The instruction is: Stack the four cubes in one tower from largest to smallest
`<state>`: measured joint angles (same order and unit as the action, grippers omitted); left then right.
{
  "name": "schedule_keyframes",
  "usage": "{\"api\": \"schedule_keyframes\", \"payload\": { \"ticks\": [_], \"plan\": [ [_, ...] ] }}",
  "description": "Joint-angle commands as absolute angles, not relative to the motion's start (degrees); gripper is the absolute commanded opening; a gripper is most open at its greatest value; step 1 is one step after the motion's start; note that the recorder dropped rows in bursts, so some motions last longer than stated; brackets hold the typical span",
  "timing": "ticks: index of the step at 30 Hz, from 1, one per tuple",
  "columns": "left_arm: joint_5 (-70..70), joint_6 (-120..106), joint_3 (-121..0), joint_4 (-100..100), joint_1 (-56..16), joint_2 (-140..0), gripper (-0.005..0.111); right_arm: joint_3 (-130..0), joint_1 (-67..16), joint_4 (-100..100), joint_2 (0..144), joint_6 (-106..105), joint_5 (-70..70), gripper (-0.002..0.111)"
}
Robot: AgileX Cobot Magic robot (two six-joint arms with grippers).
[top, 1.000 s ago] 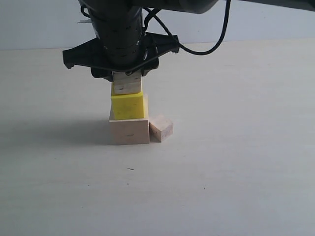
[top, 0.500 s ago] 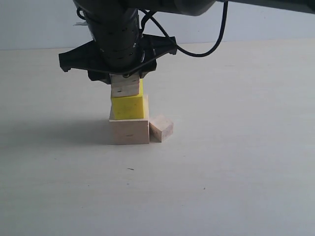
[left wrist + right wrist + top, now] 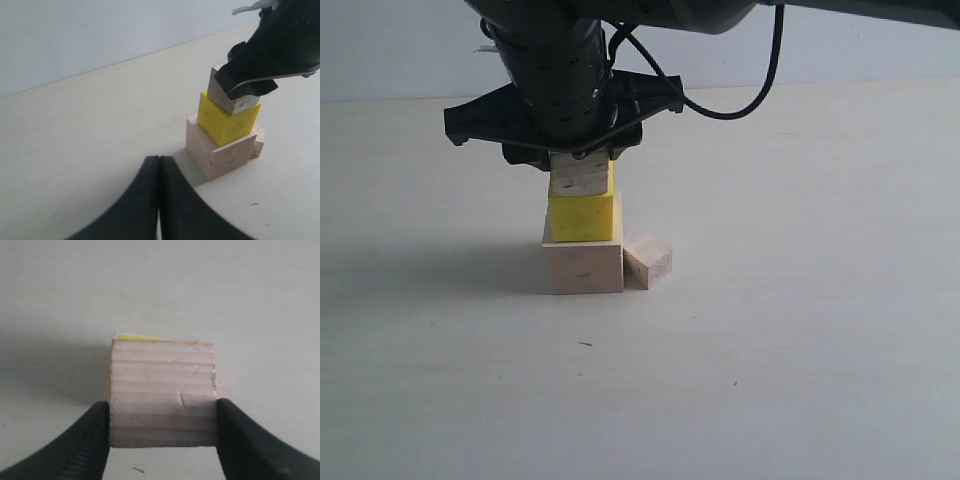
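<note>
R arm comes in from above, wrist pointing steeply down. R gripper has its fingers clamped on opposite sides of small cube. L gripper sits apart, jaws pressed together, tips touching.

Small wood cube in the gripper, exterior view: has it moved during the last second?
No, not noticeably. Held by the right gripper, the small wood cube still sits above the unmoved large wood cube, on the yellow cube.

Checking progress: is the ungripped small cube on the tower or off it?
Off. The small cube lies on the table beside the large cube, not stacked.
</note>
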<state>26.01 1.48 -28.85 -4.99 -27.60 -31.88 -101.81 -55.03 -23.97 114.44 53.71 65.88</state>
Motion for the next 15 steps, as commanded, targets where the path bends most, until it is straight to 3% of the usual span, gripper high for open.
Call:
{"api": "schedule_keyframes", "payload": {
  "ticks": [1, 15],
  "plan": [
    [25.52, 1.93, -28.66, -4.41, -27.41, -31.63, 0.0, -101.95, -55.23, -24.35, 114.81, 54.56, 66.42, 0.0],
    [25.52, 1.93, -28.66, -4.41, -27.41, -29.95, 0.0, -101.95, -55.23, -24.15, 114.81, 55.47, 66.05, 0.0]
  ]
}}
